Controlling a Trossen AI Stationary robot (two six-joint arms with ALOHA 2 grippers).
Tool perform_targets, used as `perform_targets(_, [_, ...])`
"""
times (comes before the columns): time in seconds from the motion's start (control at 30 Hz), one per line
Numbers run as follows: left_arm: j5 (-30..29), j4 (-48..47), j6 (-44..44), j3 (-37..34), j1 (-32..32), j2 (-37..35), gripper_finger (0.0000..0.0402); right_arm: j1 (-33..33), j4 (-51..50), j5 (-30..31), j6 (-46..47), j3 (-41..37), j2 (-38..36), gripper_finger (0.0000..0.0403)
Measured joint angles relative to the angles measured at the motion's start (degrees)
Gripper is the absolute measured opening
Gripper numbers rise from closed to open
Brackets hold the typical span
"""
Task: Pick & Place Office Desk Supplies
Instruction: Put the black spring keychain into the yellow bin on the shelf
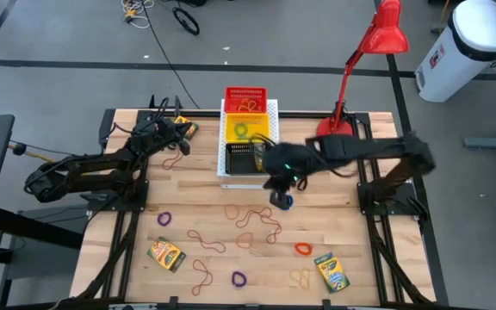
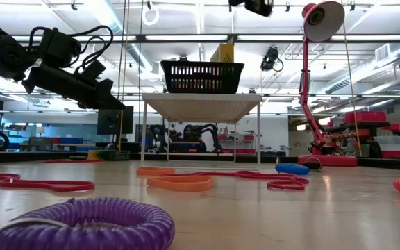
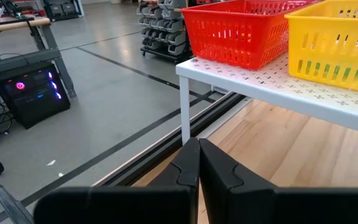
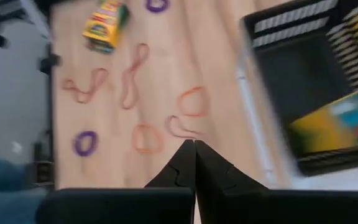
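Note:
Both grippers are shut and hold nothing. My right gripper [image 1: 278, 188] [image 4: 194, 155] hovers in front of the black basket [image 1: 244, 160], above the blue loop [image 1: 284, 203] [image 2: 292, 168]. One crayon box [image 4: 337, 127] lies in that black basket. My left gripper [image 1: 177, 131] [image 3: 198, 163] is raised at the table's far left, next to another crayon box [image 1: 188, 131]. Two more crayon boxes [image 1: 167, 254] [image 1: 331, 272] lie flat near the near edge. Purple loops [image 1: 164, 219] [image 1: 238, 278], an orange loop [image 1: 303, 249] and reddish-brown rubber bands [image 1: 257, 220] lie scattered on the table.
A white perforated board [image 1: 269, 110] on legs carries the red basket [image 1: 245, 97], the yellow basket [image 1: 246, 129] with a green loop [image 1: 244, 131], and the black basket. The red lamp [image 1: 377, 39] stands at the far right. Orange bands [image 1: 233, 210] lie mid-table.

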Motion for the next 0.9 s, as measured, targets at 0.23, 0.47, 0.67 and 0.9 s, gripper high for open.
perform_targets(0.23, [0.0,0.0,0.0,0.0,0.0,0.0,0.0008,5.19,10.82,4.82,14.57,-25.15,-15.1,0.0])
perform_targets(0.47, [0.0,0.0,-0.02,0.0,0.02,0.0,0.0008,2.34,13.64,3.51,30.74,-43.35,-19.58,0.0002])
perform_targets(0.67, [0.0,0.0,-0.01,0.0,0.02,0.0,0.0008,-5.3,17.36,1.73,40.86,-53.87,-19.37,0.0062])
perform_targets(0.9, [0.0,0.0,-0.02,0.0,0.02,0.0,0.0008,-13.71,23.64,5.62,44.29,-61.57,-19.37,0.0141])
